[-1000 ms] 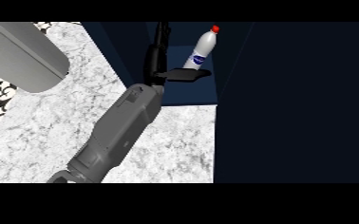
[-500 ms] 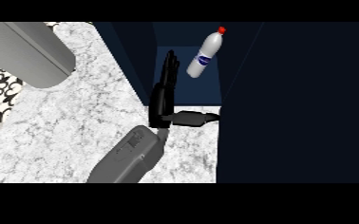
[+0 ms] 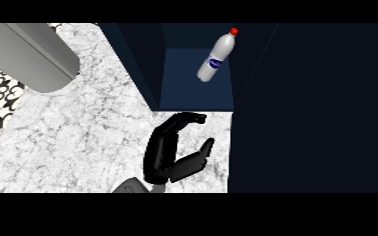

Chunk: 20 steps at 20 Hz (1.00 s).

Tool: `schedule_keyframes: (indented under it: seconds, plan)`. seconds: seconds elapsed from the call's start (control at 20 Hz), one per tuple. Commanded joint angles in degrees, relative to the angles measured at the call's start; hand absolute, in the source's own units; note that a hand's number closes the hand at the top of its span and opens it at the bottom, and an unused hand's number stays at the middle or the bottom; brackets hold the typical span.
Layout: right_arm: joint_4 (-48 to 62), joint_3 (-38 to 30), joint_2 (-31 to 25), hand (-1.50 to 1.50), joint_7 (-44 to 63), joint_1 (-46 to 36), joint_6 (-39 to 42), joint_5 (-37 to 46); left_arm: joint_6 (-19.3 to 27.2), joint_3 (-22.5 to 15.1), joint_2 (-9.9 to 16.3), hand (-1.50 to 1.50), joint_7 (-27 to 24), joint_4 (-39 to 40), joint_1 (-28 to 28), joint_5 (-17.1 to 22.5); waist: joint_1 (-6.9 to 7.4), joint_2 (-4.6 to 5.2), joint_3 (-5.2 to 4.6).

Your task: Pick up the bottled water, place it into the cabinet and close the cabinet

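The bottled water (image 3: 215,57), white with a red cap and a blue label, stands inside the dark blue cabinet (image 3: 198,87) on its shelf, looking tilted from above. Nothing touches it. My left hand (image 3: 173,152) is over the marble counter just in front of the cabinet's opening, well below the bottle. Its fingers are loosely arched toward the opening with the thumb apart, and it holds nothing. Only a bit of its grey forearm shows at the lower edge.
A broad dark panel (image 3: 306,110), the cabinet's side or door, fills the right of the view. The cabinet's left wall (image 3: 136,65) borders the marble counter (image 3: 81,130). A large grey rounded form (image 3: 37,55) lies at the upper left.
My left hand has let go of the bottle and drawn back out of the cabinet toward the lower edge. The bottle stays inside on the shelf.
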Motion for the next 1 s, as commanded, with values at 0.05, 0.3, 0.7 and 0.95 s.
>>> schedule_keyframes:
  seconds: [0.05, 0.3, 0.7, 0.95]
  plan:
    - [-10.95, 1.65, -0.13, 1.5, 3.68, 4.01, 1.61, 2.52, -2.59, -2.68, 8.01, 1.5, 0.24, -10.82, 9.2, -0.65, -0.1, -0.03, -0.01]
    - [-13.69, 3.14, -0.42, 1.5, 4.82, 3.87, 1.45, 3.19, -3.74, -1.21, 15.92, 1.5, 0.4, -18.01, 14.85, -1.14, -0.21, -0.02, -0.05]
    - [-15.5, 8.4, -3.31, 1.5, 4.79, 5.35, 11.13, 5.93, -10.74, 9.05, 26.58, 1.5, -0.64, -22.04, 19.4, 4.86, -0.66, -0.18, -0.17]
    - [-17.62, 7.95, -3.82, 1.5, 3.99, 4.31, 10.94, 5.97, -16.24, 12.39, 30.78, -1.5, -2.77, -26.33, 24.38, 8.77, -0.56, -0.35, -0.35]
